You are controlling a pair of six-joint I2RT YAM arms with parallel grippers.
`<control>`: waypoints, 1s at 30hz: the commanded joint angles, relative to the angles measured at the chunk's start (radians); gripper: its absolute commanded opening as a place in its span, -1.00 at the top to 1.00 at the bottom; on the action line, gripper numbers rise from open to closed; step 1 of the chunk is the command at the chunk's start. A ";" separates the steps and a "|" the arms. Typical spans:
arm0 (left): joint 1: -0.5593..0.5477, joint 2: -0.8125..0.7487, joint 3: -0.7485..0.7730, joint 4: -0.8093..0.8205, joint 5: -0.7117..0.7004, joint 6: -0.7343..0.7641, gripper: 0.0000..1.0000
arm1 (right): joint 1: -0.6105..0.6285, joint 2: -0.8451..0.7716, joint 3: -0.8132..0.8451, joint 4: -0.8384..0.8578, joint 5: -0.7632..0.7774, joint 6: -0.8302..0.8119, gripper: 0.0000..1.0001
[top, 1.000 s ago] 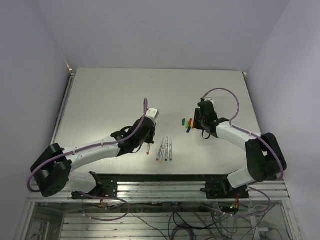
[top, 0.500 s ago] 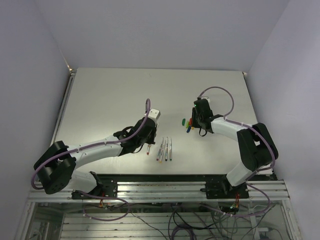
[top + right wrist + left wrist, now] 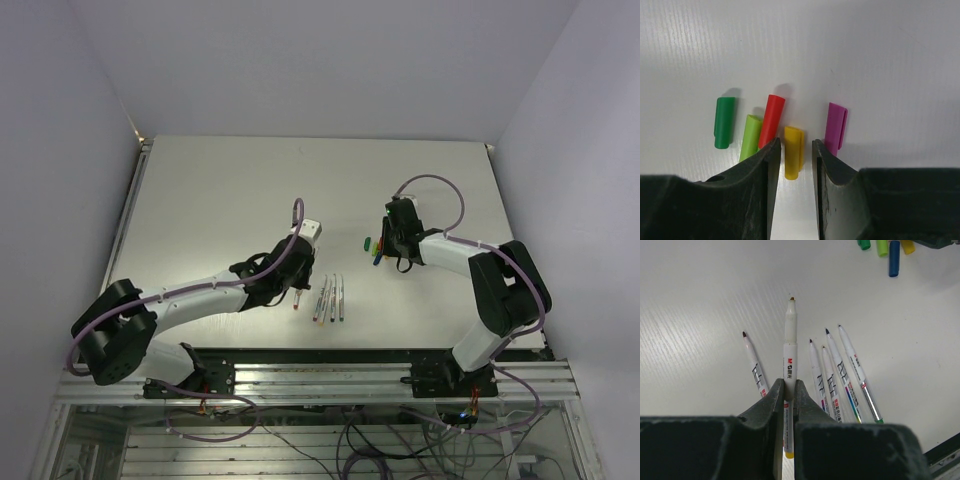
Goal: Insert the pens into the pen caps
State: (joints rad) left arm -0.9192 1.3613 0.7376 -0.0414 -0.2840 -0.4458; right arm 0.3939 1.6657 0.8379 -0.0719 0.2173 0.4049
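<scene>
My left gripper [image 3: 788,387] is shut on a white pen [image 3: 790,340] with a yellow end, its brownish tip pointing away. One more pen [image 3: 754,367] lies to its left and several pens [image 3: 832,380] lie to its right; they also show in the top view [image 3: 330,297]. My right gripper [image 3: 795,145] is open, low over the caps, its jaws either side of the yellow cap [image 3: 793,150]. The dark green cap [image 3: 724,122], light green cap [image 3: 751,136], red cap [image 3: 772,120] and magenta cap [image 3: 835,127] lie beside it. A blue cap [image 3: 894,257] shows in the left wrist view.
The white table [image 3: 220,190] has a metal rail along its left edge [image 3: 128,215]. Grey walls stand behind and at both sides. The two arm bases sit on the frame at the near edge [image 3: 320,375].
My right gripper has moved a little left, closer over the caps. My left wrist has shifted slightly right, still holding the pen.
</scene>
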 commanded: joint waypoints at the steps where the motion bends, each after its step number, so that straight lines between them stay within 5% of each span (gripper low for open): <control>1: -0.002 0.017 0.037 0.020 0.006 0.002 0.86 | 0.004 0.009 0.015 0.012 0.011 -0.008 0.37; 19: -0.001 0.015 0.028 0.022 0.004 -0.002 0.86 | 0.004 0.045 -0.015 0.002 0.010 0.006 0.37; 27: -0.002 -0.007 0.014 0.018 -0.009 -0.009 0.87 | 0.006 0.045 -0.021 -0.044 -0.011 0.021 1.00; 30: -0.002 -0.004 0.014 0.022 -0.008 -0.007 0.86 | 0.007 0.033 -0.025 -0.060 -0.005 0.021 1.00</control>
State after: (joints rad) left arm -0.9192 1.3762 0.7448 -0.0414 -0.2848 -0.4458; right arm 0.3939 1.6833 0.8356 -0.0521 0.2249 0.4118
